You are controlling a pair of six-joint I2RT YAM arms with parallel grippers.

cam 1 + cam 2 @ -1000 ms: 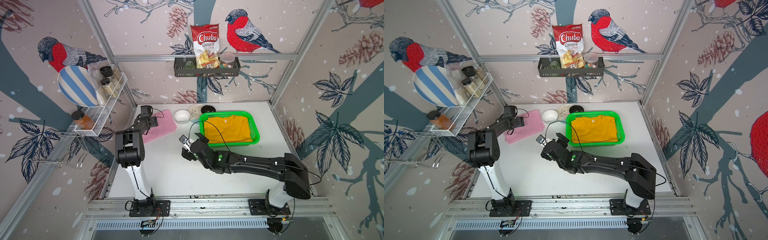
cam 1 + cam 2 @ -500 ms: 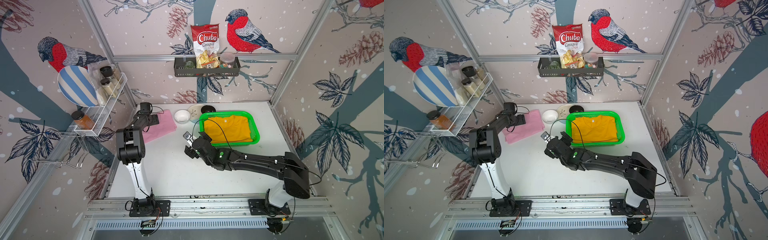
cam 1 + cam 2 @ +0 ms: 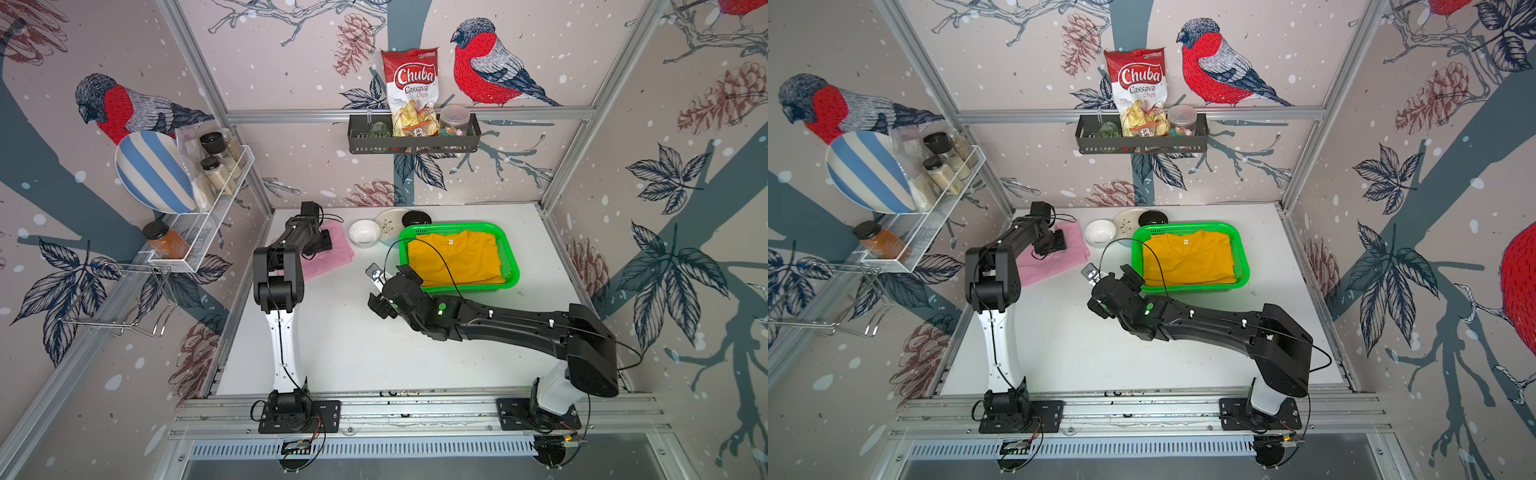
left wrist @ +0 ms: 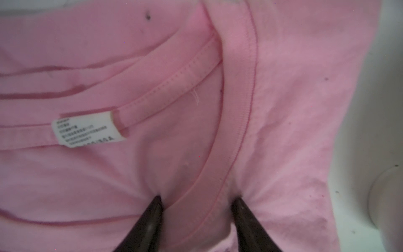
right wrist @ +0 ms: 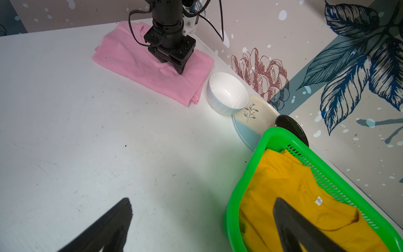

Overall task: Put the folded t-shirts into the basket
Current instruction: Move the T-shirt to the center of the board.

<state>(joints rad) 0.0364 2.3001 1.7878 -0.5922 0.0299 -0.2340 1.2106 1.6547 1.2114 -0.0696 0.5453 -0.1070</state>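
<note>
1. The step in hand, as I judge it, is grasping the pink t-shirt (image 3: 332,257). It lies folded on the table (image 3: 374,353) at about 10 o'clock in both top views. The yellow t-shirt (image 3: 453,259) already lies in the basket (image 3: 457,226) at about 1 o'clock. No third shirt shows.
2. The left pincer (image 4: 197,199) stands roughly half closed. Both tips press down into the pink cloth, with a ridge of the collar (image 4: 239,109) bunched between them. I cannot tell whether the pinch is firm yet.
3. To do this well, the pinch should take all the folded layers, not only the top one by the collar. Otherwise the shirt will likely fall open as it rises. The label (image 4: 87,131) lies well clear of the tips.
4. The lift should go straight up first, high enough to clear the bowl (image 3: 364,232) and plate (image 3: 388,226). These sit at 3 o'clock of the pink shirt, between it and the basket. Then the shirt can travel toward 3 o'clock and be laid flat on the yellow one.
5. The right pincer (image 5: 202,229) is spread wide and holds nothing. It hangs over the bare table just beside the basket's 7 o'clock corner, clear of the likely carrying path.
</note>
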